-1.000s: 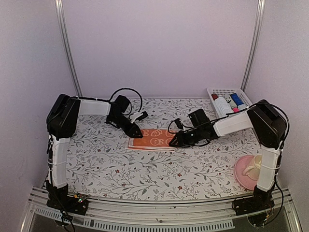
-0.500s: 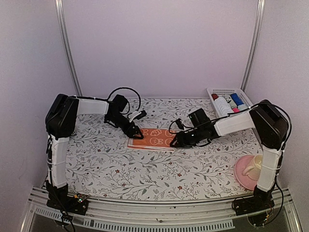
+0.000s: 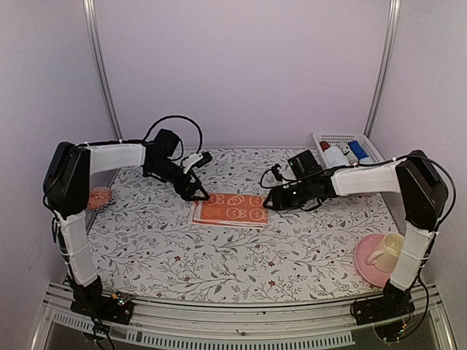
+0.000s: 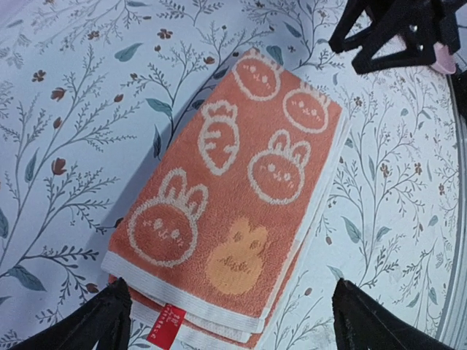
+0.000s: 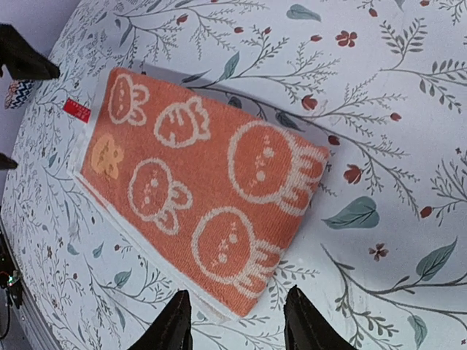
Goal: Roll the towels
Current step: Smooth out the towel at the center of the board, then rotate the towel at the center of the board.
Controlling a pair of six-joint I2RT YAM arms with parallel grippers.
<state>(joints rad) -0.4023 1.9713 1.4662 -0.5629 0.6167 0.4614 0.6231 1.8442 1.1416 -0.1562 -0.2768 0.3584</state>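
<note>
The left gripper (image 4: 232, 295) shows only two finger ends, cut off by its wrist view's bottom edge; the right gripper (image 5: 237, 295) likewise; the lower folds of the orange towel (image 4: 233, 182) hide under its top layer; print on the red label (image 4: 166, 326) is too small to read; what fills the basket (image 3: 343, 136) is too small to name.

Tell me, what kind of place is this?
Probably a robot practice booth, not a home: plain walls and metal posts box in a flowery table, a left arm and right arm are bolted at its near edge, and an orange towel lies between them.
</note>
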